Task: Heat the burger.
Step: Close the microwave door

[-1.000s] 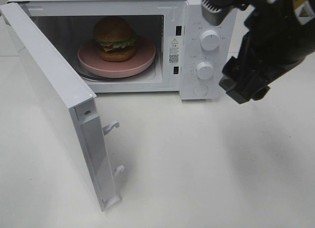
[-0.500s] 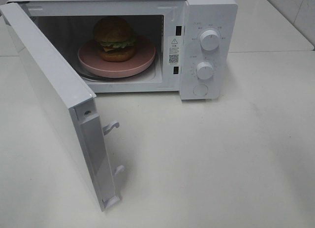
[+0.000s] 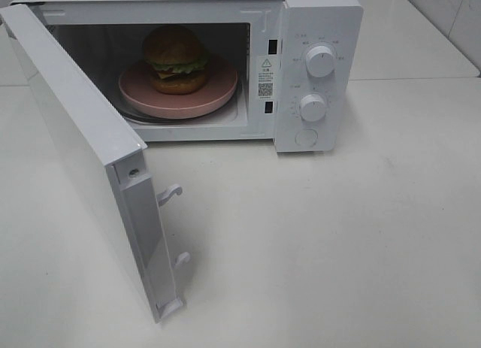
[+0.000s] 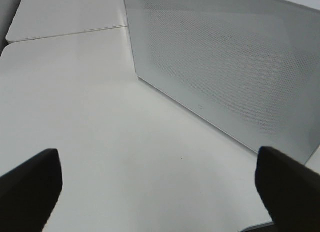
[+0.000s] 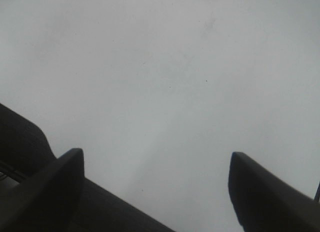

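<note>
Black left gripper (image 4: pixel 157 153) faces microwave door (image 4: pixel 225 66), agape; right gripper (image 5: pixel 156 154) agape above table (image 5: pixel 150 66).

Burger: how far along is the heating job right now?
Done: burger sits on the pink plate inside the microwave. In hand: nothing; left gripper and right gripper are open, empty. Left: shut the wide-open door, then set the upper knob and lower knob.

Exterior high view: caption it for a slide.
Burger on a pink plate inside the white microwave, door wide open.
</note>
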`<control>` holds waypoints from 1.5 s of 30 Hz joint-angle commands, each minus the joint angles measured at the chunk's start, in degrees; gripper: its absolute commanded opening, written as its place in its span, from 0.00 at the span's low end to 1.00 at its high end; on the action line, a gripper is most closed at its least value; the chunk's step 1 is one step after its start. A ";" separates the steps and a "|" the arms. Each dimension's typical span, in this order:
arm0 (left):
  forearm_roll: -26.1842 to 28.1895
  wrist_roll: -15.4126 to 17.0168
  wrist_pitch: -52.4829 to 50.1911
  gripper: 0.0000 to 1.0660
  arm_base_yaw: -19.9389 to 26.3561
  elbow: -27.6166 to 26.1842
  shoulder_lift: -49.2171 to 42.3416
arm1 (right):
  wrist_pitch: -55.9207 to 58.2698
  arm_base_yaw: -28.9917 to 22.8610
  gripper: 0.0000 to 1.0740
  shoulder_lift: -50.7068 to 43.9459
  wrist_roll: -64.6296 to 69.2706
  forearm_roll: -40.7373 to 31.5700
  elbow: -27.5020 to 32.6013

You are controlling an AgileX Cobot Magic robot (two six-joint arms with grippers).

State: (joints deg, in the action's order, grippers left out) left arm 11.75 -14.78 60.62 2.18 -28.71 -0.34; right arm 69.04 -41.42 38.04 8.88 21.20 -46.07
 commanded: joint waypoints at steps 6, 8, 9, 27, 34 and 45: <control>0.17 0.17 -0.69 0.92 -0.11 0.17 -1.32 | -1.38 7.51 0.71 -9.68 1.78 -0.29 8.59; 0.17 0.17 -0.69 0.92 -0.11 0.17 -1.32 | -1.95 9.45 0.71 -10.94 1.78 -0.29 9.63; 0.17 0.17 -0.69 0.92 -0.11 0.17 -1.32 | -3.09 12.72 0.71 -13.35 1.78 -0.29 11.46; 0.17 0.17 -0.69 0.92 -0.11 0.17 -1.32 | -10.89 32.43 0.71 -34.43 2.35 -6.19 17.07; 0.17 0.17 -0.69 0.92 -0.11 0.17 -1.32 | -11.12 36.67 0.71 -39.82 -0.40 -10.43 17.07; 0.23 0.17 -0.69 0.92 -0.11 0.17 -1.03 | -11.17 36.67 0.71 -39.82 -0.97 -11.69 17.07</control>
State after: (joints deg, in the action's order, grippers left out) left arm 11.75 -14.78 60.62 2.18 -28.71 -0.34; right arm 58.44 -5.27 -0.29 8.65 9.85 -29.05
